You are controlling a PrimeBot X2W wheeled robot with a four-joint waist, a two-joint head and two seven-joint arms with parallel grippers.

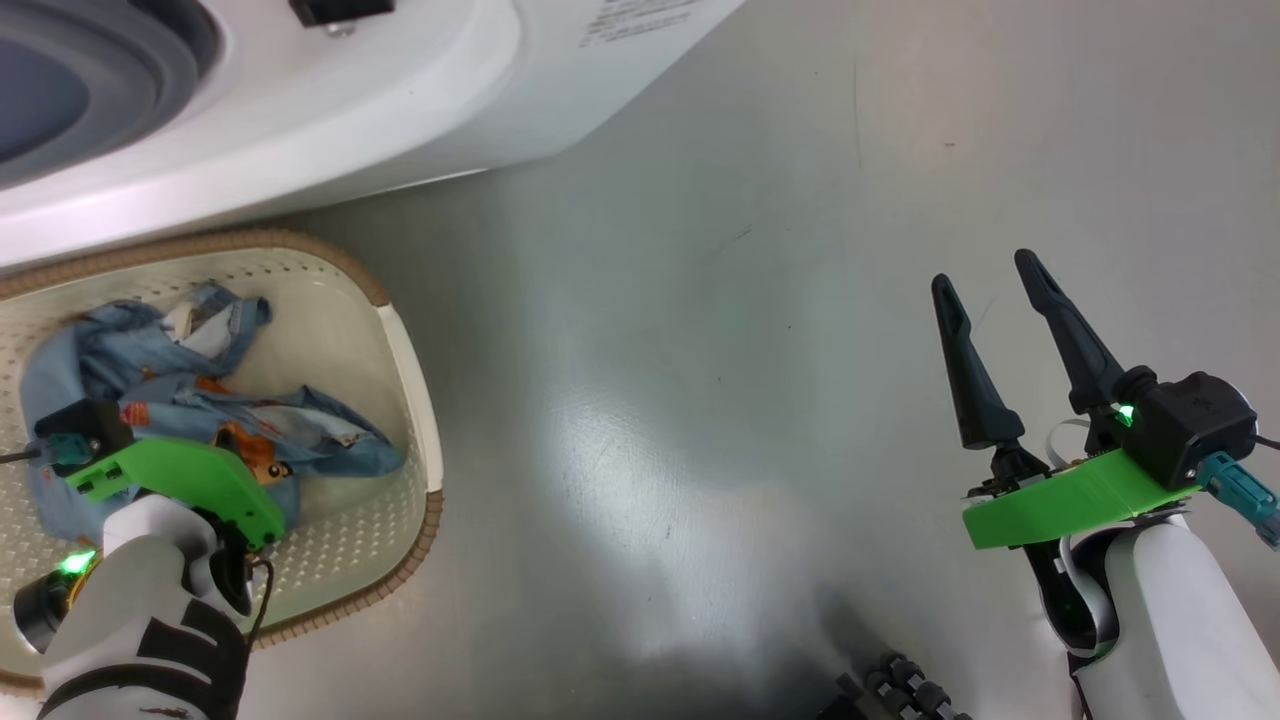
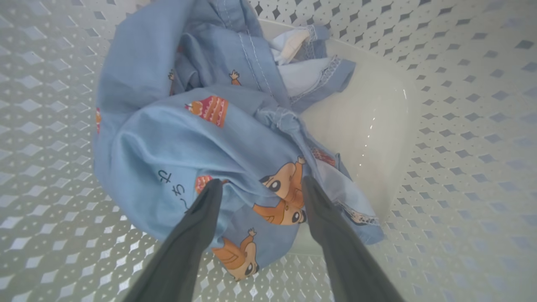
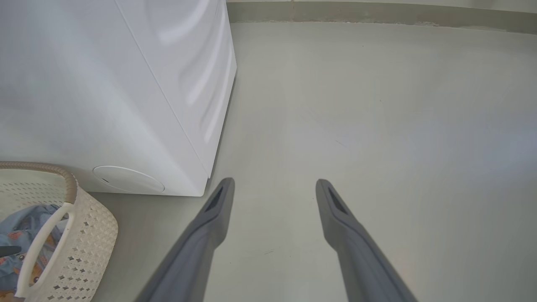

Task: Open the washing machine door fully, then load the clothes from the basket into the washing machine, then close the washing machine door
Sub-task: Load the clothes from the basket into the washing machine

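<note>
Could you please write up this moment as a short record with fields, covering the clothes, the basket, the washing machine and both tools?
clothes: light blue bear-print fabric, bunched inside the basket
basket: cream, perforated, brown rim, on the floor in front of the washing machine
washing machine: white, grey gasket in sight
left tool: open, down in the basket, straddling a fold of the fabric; contact unclear
right tool: open, empty, over bare floor
loading: not yet done

Bare floor [image 1: 800,350] lies open right of the basket [image 1: 410,370]; the washing machine [image 1: 400,100] blocks beyond it.
</note>
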